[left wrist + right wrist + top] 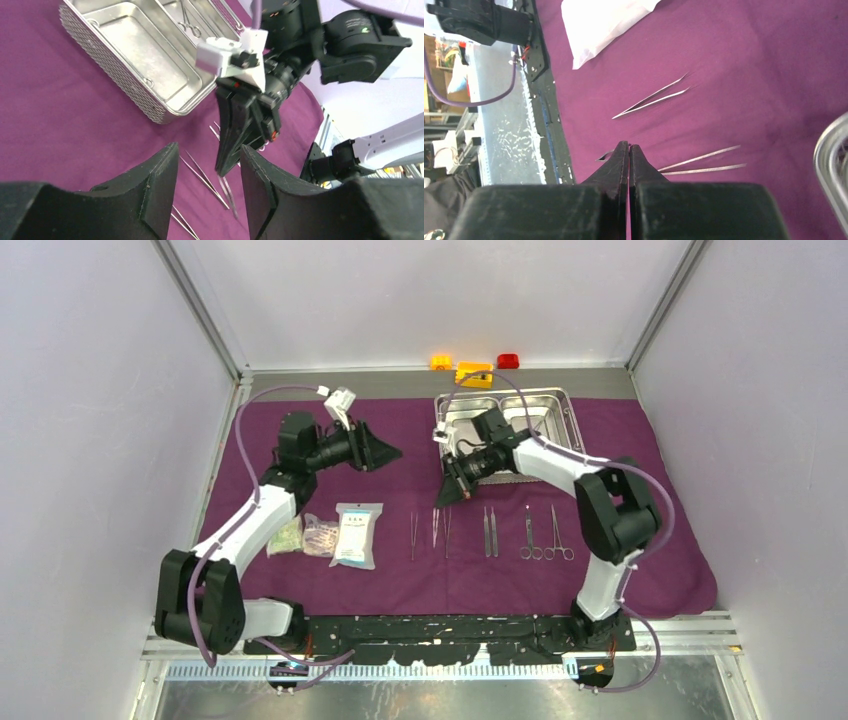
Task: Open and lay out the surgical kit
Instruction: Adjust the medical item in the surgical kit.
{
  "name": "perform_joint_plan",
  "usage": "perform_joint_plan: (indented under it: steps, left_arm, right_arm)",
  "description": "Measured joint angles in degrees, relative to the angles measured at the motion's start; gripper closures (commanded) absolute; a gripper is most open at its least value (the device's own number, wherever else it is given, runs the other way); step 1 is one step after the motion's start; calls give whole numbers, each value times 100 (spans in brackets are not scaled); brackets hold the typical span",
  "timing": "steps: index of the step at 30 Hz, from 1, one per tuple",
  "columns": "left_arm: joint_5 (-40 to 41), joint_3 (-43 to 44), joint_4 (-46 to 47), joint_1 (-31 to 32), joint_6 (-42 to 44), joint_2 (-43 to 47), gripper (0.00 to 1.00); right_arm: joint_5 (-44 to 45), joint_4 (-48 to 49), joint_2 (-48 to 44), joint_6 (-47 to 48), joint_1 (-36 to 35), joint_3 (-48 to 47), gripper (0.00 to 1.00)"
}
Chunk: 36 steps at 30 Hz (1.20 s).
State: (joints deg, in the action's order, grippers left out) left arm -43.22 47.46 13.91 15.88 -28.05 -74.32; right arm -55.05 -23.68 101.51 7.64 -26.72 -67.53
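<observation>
The dark-purple cloth (650, 440) lies spread on the table. The two-compartment steel tray (505, 393) stands at its back; the left wrist view (125, 45) shows a clamp (189, 25) in its far compartment. Tweezers (412, 535), more tweezers (490, 532), scissors (527, 540) and a clamp (557, 538) lie in a row at the front. Three packets (357, 535) lie to their left. My right gripper (447, 498) is shut, tip down over the row, with thin tweezers (227, 190) sticking out below it. My left gripper (385, 453) hovers open and empty above the cloth.
Yellow (441, 362), orange (474, 373) and red (508, 361) toy bricks sit behind the tray by the back wall. Side walls close in left and right. The black mounting rail (450, 625) runs along the near edge.
</observation>
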Motion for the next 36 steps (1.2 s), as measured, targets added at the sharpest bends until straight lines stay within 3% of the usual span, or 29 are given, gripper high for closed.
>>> perform_joint_plan:
  steps: [6,12,36]
  left_arm:
    - [31,127,-221,-201,0,63,49]
    - [28,197,-245,-216,-22,63,49]
    - [-13,186,-153,-229,-179,61,49]
  right_arm:
    - [-2,-264,994,433,-216,-745,100]
    - [-11,-304,1497,542,-299,-892,100]
    - [-66,-76,1729,323,-369,-874,100]
